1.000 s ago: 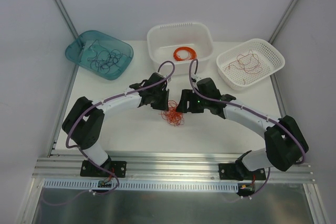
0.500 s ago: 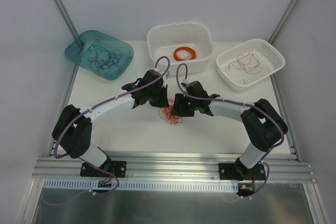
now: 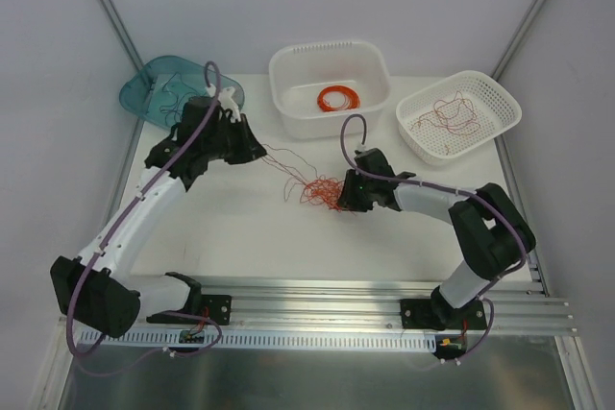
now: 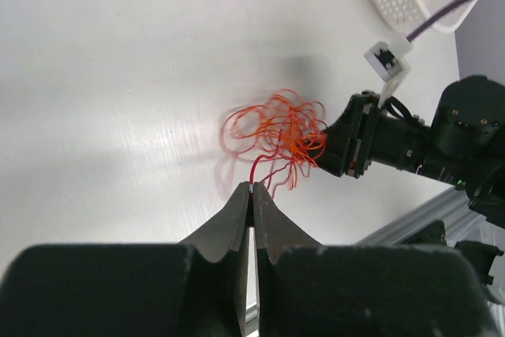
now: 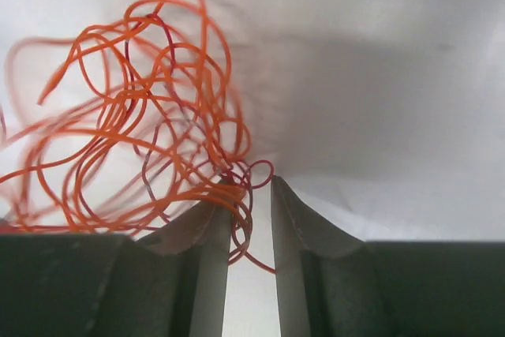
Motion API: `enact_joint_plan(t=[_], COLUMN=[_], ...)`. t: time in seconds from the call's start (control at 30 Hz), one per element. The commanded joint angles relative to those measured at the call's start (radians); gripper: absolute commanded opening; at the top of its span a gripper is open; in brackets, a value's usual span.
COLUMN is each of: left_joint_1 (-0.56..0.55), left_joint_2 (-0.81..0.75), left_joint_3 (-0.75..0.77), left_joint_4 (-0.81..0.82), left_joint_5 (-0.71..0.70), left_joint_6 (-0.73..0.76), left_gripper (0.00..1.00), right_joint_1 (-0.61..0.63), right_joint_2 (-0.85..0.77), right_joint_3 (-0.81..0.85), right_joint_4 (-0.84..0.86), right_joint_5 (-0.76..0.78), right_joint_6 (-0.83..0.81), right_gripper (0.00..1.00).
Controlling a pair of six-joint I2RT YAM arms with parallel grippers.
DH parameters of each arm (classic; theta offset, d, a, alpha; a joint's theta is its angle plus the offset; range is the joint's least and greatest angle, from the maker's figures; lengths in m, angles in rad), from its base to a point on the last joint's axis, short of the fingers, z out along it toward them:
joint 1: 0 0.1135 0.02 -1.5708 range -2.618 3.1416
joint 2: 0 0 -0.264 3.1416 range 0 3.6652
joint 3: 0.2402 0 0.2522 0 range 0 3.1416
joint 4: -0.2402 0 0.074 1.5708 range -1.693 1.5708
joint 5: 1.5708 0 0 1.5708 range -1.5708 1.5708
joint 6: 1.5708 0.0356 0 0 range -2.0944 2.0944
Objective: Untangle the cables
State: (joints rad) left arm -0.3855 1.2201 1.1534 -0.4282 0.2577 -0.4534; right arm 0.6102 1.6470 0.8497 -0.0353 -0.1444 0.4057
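The cables are a tangle of orange-red and dark red wires (image 3: 315, 191) on the white table, mid-centre. My left gripper (image 3: 258, 153) is shut on a few red strands that run from the tangle up-left; in the left wrist view the jaws (image 4: 252, 189) pinch them, with the tangle (image 4: 280, 132) beyond. My right gripper (image 3: 342, 195) sits at the tangle's right edge. In the right wrist view its jaws (image 5: 252, 187) stand a narrow gap apart, with dark red loops of the tangle (image 5: 142, 140) lying between them.
A teal tray (image 3: 144, 91) with black wires stands at the back left, just behind the left wrist. A white basket (image 3: 288, 64) holds an orange ring coil (image 3: 337, 98). A second white basket (image 3: 500, 93) at the back right holds dark red wires (image 3: 447, 114).
My left arm has swung left and back towards the teal tray, drawing a few red strands out of the tangle. The tangle has spread out. My right gripper has stayed beside it.
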Motion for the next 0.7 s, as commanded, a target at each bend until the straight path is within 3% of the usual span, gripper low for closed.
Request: enact_joint_plan(t=[0.0, 0.37, 0.67], left_joint_1=[0.077, 0.232, 0.257], left_joint_2=[-0.074, -0.096, -0.096], left_joint_3=[0.109, 0.170, 0.238], left_joint_4=[-0.059, -0.222, -0.314], left_joint_5=[0.008, -0.196, -0.504], left_joint_6=[0.057, 0.217, 0.340], left_gripper=[0.00, 0.00, 0.00], right_joint_1=[-0.058, -0.188, -0.239], right_joint_2=[-0.082, -0.294, -0.385], right_joint_3=[-0.057, -0.064, 0.035], right_joint_4=[-0.175, -0.391, -0.520], right_joint_5=[0.134, 0.292, 0.324], right_joint_6=[-0.018, -0.131, -0.202], right_gripper=[0.30, 0.36, 0.41])
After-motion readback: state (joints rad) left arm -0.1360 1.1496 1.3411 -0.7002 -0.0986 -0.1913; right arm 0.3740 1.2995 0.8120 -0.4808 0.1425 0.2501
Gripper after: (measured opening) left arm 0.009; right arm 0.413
